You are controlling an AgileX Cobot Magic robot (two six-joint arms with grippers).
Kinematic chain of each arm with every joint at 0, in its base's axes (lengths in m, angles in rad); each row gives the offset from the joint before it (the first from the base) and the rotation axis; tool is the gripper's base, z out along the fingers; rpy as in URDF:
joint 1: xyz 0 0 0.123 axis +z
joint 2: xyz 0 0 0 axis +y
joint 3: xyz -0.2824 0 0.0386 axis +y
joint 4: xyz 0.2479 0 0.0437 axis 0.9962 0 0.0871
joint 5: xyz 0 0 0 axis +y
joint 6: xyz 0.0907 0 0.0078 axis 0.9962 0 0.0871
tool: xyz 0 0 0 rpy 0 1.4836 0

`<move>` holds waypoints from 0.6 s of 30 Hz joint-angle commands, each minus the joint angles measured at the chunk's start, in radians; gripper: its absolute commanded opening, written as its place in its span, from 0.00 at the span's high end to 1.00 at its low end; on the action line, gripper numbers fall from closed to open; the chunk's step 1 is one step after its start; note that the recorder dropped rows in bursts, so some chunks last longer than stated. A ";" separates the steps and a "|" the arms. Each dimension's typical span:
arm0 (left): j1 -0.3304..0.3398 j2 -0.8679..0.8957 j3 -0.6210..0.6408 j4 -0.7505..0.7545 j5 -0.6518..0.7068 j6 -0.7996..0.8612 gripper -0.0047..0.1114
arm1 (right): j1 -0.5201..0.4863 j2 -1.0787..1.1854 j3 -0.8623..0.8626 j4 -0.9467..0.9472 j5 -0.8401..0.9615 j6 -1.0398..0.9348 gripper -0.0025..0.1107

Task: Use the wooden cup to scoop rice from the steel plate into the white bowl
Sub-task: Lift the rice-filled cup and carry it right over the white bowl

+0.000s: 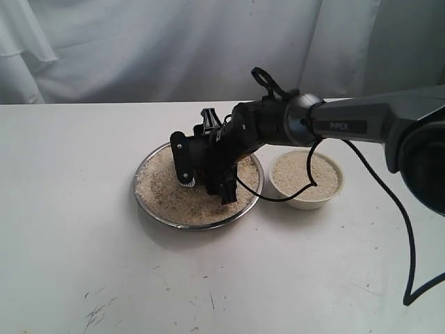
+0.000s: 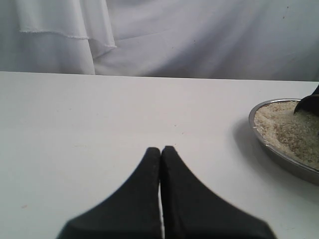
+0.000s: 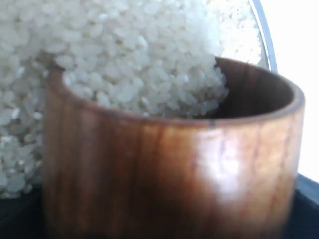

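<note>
The steel plate (image 1: 137, 188) lies mid-table, covered with rice (image 1: 167, 191). My right gripper (image 1: 205, 174) reaches down into it, shut on the wooden cup (image 3: 169, 169). In the right wrist view the reddish-brown cup is tipped into the rice (image 3: 124, 50), and grains spill over its rim into the dark inside. The plate's rim (image 3: 264, 35) shows beyond it. In the exterior view the gripper hides the cup. The white bowl (image 1: 306, 204) stands just right of the plate, holding rice (image 1: 306, 175). My left gripper (image 2: 161, 148) is shut and empty, high over bare table left of the plate (image 2: 279, 157).
A white cloth (image 1: 174, 49) hangs behind the table. The right arm's black cable (image 1: 410, 236) loops over the table's right side. Dark scuffs (image 1: 97, 313) mark the front of the white tabletop.
</note>
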 commanded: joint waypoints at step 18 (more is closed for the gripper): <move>-0.002 -0.005 0.005 -0.001 -0.006 -0.003 0.96 | -0.147 -0.136 0.023 0.538 0.133 -0.138 0.98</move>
